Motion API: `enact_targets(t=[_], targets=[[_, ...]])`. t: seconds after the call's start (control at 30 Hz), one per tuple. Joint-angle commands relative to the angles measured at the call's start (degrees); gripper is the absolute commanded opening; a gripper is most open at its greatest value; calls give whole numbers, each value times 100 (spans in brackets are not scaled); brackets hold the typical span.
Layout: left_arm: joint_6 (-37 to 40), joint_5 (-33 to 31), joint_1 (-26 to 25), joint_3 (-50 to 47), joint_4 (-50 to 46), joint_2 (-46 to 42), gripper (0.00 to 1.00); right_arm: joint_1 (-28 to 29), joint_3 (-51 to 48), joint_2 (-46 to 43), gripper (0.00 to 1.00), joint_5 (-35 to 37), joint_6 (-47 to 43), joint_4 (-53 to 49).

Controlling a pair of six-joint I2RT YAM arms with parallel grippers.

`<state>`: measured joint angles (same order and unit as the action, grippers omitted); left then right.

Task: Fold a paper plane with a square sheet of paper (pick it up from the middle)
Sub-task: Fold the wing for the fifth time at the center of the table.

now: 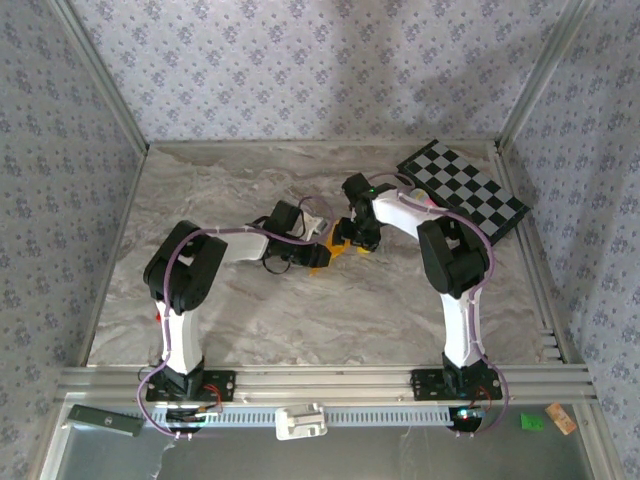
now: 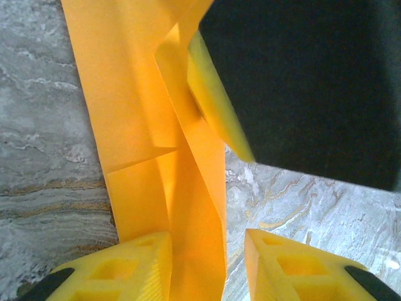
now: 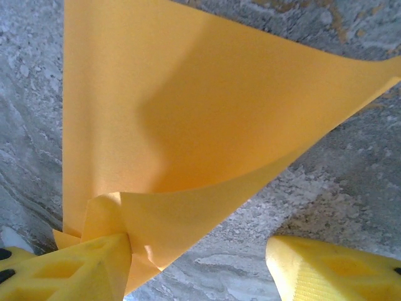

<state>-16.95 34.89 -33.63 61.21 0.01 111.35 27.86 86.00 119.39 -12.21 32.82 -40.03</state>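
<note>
Clearly, in the left wrist view the paper sheet [image 2: 144, 119] is no longer flat. It is a long creased strip on the worktop [image 2: 44, 125], so I judge the work is in the middle of the folds, not at the pick-up. The left claw [image 2: 203, 241] stands spread, with the strip touching one finger and apart from the other. A yellow pad of the right claw [image 2: 213, 100] presses on the crease further up. In the right wrist view the right claw [image 3: 197, 241] is spread too, and a pointed flap of the paper sheet [image 3: 207, 113] rises beside one finger. The next move probably calls for closing on one edge while the other claw holds the crease down, because thin paper slides easily. In the top view both claws meet at the middle of the grey marbled worktop [image 1: 250, 310], with the paper between them. A checkered board [image 1: 463, 187] lies at the far right corner, well apart. Patterned walls [image 1: 300, 60] close the room.
</note>
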Motion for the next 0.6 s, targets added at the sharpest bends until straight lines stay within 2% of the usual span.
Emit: enact_targets(t=[0.0,0.33,0.57], targets=[[192,-81,10,55,-330,294,35,-27,-202,629,64,-133,165,36],[145,-239,15,29,-414,343,23,-111,-273,597,65,-376,233,160],[-411,226,189,-143,42,379,15,-333,-506,98,65,-638,48,483]])
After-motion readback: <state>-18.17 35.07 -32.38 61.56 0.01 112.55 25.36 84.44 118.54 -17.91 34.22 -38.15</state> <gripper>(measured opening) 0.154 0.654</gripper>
